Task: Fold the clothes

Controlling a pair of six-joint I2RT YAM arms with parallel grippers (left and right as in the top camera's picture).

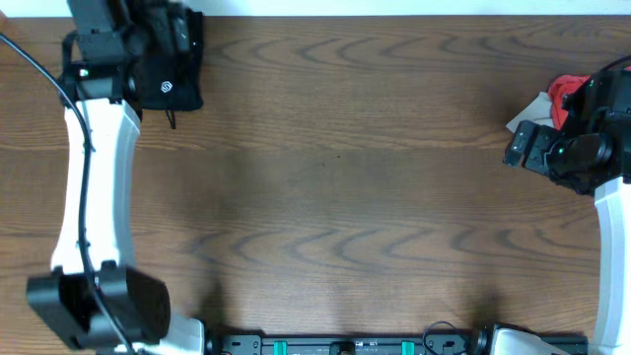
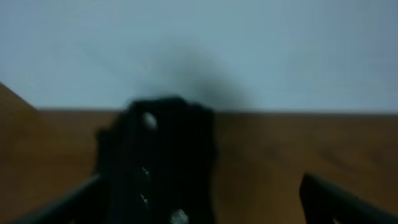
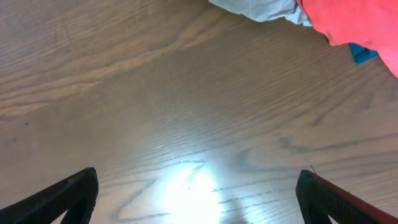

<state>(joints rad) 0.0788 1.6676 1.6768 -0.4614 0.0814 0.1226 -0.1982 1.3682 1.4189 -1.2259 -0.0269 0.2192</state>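
A folded black top point(image 1: 170, 84) with a small white round logo lies at the table's far left corner. In the left wrist view the same black top point(image 2: 163, 163) is blurred, sitting between the spread fingers and nearer the left one, and my left gripper point(image 2: 199, 184) is open, not closed on it. At the far right edge are a red tee point(image 1: 564, 91) and a light grey piece point(image 1: 532, 106). My right gripper point(image 1: 523, 146) hovers open over bare wood just in front of them. The right wrist view shows the red tee point(image 3: 354, 22) and the grey piece point(image 3: 261, 9) beyond the right gripper point(image 3: 198, 177).
The brown wooden table point(image 1: 335, 187) spans the view, with its far edge against a pale wall point(image 2: 249, 50). A small blue scrap point(image 3: 364, 53) peeks from under the red tee. The arm bases stand along the near edge point(image 1: 355, 345).
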